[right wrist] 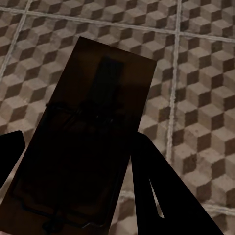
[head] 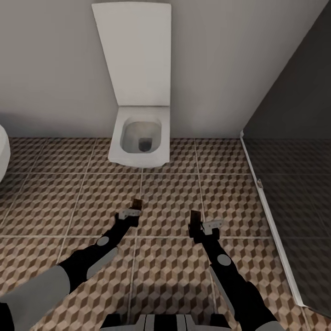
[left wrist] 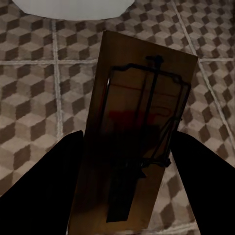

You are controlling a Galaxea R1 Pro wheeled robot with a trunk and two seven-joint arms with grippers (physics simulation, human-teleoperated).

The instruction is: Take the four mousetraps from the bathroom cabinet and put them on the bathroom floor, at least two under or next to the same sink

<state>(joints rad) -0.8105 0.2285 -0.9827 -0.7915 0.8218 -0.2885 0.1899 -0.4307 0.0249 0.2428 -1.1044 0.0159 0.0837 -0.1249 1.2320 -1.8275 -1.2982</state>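
Each gripper carries one mousetrap above the cube-patterned bathroom floor (head: 170, 271). My left gripper (head: 135, 208) is shut on a tan wooden mousetrap (left wrist: 139, 122) with dark wire and a red mark; its end pokes out as a small brown block (head: 136, 202). My right gripper (head: 196, 225) is shut on a second mousetrap (right wrist: 93, 147), dark in shadow, seen from the head as a brown slab (head: 195, 217). Dark fingers (left wrist: 44, 196) flank the left trap, and fingers (right wrist: 166, 196) flank the right one. The cabinet is out of view.
A white square toilet (head: 140, 135) with its lid up stands against the grey wall straight ahead. A dark panel with a white floor rail (head: 271, 216) runs along the right. A white rounded edge (head: 3, 154) juts in at the far left.
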